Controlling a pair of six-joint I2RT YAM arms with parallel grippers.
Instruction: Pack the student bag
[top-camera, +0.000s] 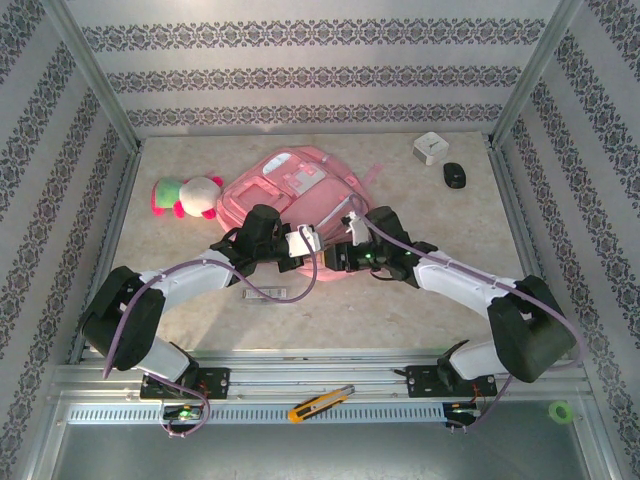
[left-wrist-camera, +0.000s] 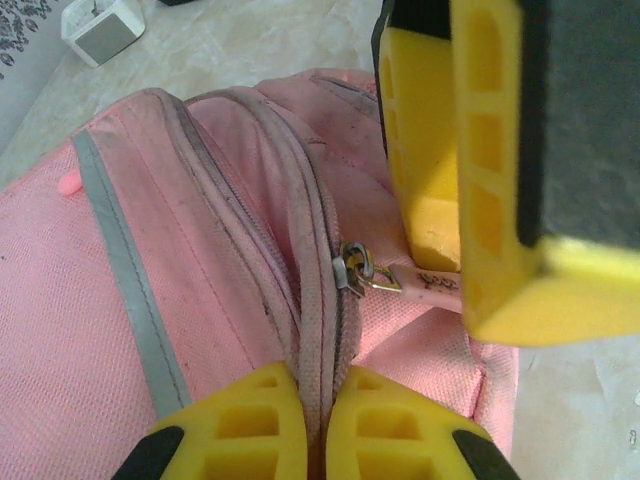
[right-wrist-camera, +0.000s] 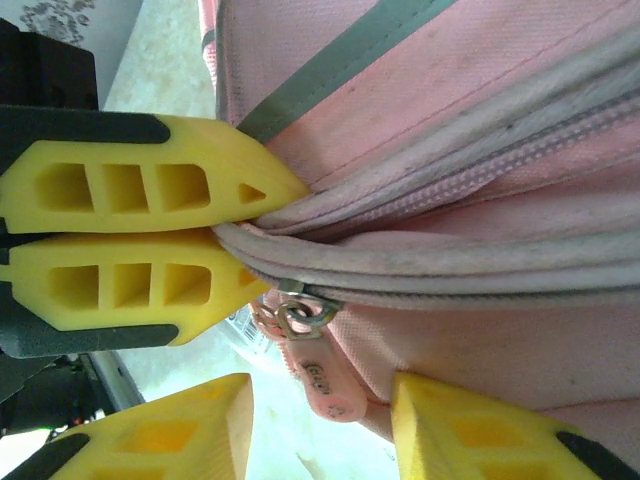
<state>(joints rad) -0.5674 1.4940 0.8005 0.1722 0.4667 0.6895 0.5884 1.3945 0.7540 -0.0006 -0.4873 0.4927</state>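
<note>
Left jaws, ribbed yellow, pinching grimy woven pink student bag (left-wrist-camera: 60, 330)

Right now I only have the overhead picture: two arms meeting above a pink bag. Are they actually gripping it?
Observer: The left gripper is pinched shut on a ridge of the student bag fabric, along the zip.
Operator: And the other arm?
Observer: The right gripper is open, one finger on each side of the pink zipper pull, not closed on it.
Operator: How near are the two?
Observer: Very near. The left fingers end just beside the metal slider that the pull hangs from.
</note>
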